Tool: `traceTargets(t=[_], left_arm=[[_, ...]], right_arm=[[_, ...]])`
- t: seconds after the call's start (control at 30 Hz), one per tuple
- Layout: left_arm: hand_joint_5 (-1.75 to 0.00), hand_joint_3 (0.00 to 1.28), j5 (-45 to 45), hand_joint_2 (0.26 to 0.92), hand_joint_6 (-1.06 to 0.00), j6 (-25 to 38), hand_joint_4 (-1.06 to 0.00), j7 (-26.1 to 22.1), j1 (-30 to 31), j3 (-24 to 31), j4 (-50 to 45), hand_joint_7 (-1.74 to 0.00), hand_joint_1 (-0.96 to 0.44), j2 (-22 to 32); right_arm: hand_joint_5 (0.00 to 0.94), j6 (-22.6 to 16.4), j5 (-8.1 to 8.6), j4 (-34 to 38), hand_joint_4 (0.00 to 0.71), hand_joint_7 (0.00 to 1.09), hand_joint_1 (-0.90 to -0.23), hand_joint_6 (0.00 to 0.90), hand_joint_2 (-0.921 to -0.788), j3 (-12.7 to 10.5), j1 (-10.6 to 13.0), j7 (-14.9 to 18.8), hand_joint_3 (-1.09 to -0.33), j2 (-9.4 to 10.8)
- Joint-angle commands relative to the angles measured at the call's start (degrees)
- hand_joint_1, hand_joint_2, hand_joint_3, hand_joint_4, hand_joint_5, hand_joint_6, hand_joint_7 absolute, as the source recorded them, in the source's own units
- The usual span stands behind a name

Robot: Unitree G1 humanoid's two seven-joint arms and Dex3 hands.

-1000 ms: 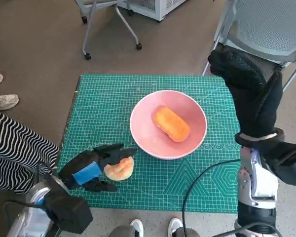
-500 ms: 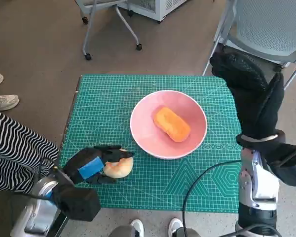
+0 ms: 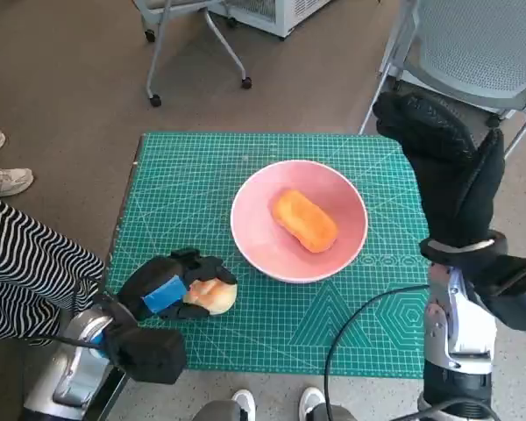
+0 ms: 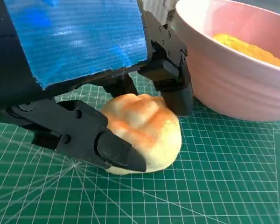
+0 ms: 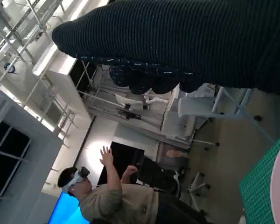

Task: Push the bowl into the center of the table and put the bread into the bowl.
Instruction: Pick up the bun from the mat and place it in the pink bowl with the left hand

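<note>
A pink bowl (image 3: 261,235) stands near the middle of the green cutting mat (image 3: 188,180), with an orange bread (image 3: 305,220) lying inside it. A pale round bun (image 3: 214,296) lies on the mat at the front left, just clear of the bowl. My left hand (image 3: 165,288) wraps over the bun and grips it. In the left wrist view its black fingers (image 4: 88,137) press the bun (image 4: 144,133) from both sides, beside the bowl (image 4: 224,91). My right hand (image 3: 447,167) is raised over the table's right edge, fingers spread, holding nothing.
A grey chair (image 3: 486,39) stands at the back right and a wheeled chair base (image 3: 193,53) behind the table. Someone in striped clothing (image 3: 22,267) sits at the left, with shoes (image 3: 2,171) nearby. A black cable (image 3: 359,316) crosses the mat's front right. A person (image 5: 116,198) with raised hands shows in the right wrist view.
My left hand has slid further over the bun and closed its fingers around it. The bowl, the orange bread and my right hand have not moved.
</note>
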Motion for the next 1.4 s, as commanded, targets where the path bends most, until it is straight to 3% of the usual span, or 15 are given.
traceTargets(t=[0.03,0.47,0.67,0.9,0.93,0.97,1.03,1.1,1.3,1.4], left_arm=[[-1.31,0.13,0.0,0.918,-0.57,-0.4,-0.65,0.1,0.5,0.7,0.7,-1.13,0.0,1.4],[-1.24,0.08,-11.6,0.92,-0.62,5.8,-0.69,-6.1,-1.9,10.7,-16.9,-1.09,0.0,2.6],[-1.18,0.06,-17.1,0.914,-0.64,9.7,-0.72,-7.0,-7.2,14.1,-23.1,-1.12,0.0,1.5],[-1.09,0.05,-19.2,0.909,-0.67,13.3,-0.74,-4.9,-17.9,14.1,-25.3,-1.14,0.0,-1.4],[-1.14,0.11,-19.2,0.87,-0.69,13.1,-0.74,-4.5,-19.4,13.9,-25.0,-1.08,0.0,-1.9],[-1.22,0.28,-18.9,0.772,-0.72,12.6,-0.74,-3.8,-21.2,13.3,-24.3,-1.02,0.0,-2.6],[-1.31,0.66,-18.4,0.568,-0.7,11.6,-0.71,-2.9,-23.7,12.4,-23.1,-1.21,0.0,-3.9],[-1.34,0.79,-17.5,0.495,-0.7,10.5,-0.7,-1.9,-26.3,10.8,-21.6,-1.27,0.0,-5.3],[-1.43,0.8,-14.2,0.475,-0.75,8.2,-0.74,0.1,-32.6,6.2,-17.1,-1.04,0.01,-8.5],[-1.33,0.69,-12.9,0.521,-0.78,8.0,-0.79,-0.2,-35.1,4.3,-14.8,-0.97,0.0,-9.5]], right_arm=[[0.004,1.0,-0.17,0.3,0.154,0.59,-0.667,0.0,-0.921,-0.1,1.1,-0.4,-0.662,-0.3],[0.003,1.1,-0.15,0.6,0.154,0.58,-0.668,-0.001,-0.921,-0.4,0.6,-0.2,-0.662,-0.4],[0.002,0.9,-0.13,1.2,0.152,0.58,-0.67,-0.001,-0.921,-0.6,0.1,0.0,-0.661,-0.7],[0.001,0.6,-0.13,1.8,0.15,0.57,-0.672,-0.001,-0.921,-0.9,-0.4,0.2,-0.663,-0.9],[0.001,0.5,-0.06,1.9,0.15,0.57,-0.672,-0.001,-0.921,-0.9,-0.4,0.3,-0.663,-0.9],[0.001,0.5,-0.04,2.0,0.15,0.57,-0.672,-0.001,-0.921,-0.9,-0.5,0.3,-0.663,-0.9],[0.001,0.4,-0.07,2.0,0.15,0.57,-0.672,-0.001,-0.921,-0.9,-0.5,0.3,-0.663,-0.9],[0.001,0.3,-0.08,2.0,0.15,0.57,-0.673,-0.001,-0.921,-0.9,-0.5,0.4,-0.663,-0.9],[0.0,-0.2,0.22,2.0,0.149,0.57,-0.677,-0.001,-0.921,-0.9,-0.4,0.7,-0.663,-0.8],[0.0,-0.4,0.17,2.0,0.147,0.57,-0.679,-0.001,-0.921,-0.9,-0.3,0.7,-0.662,-0.9]])
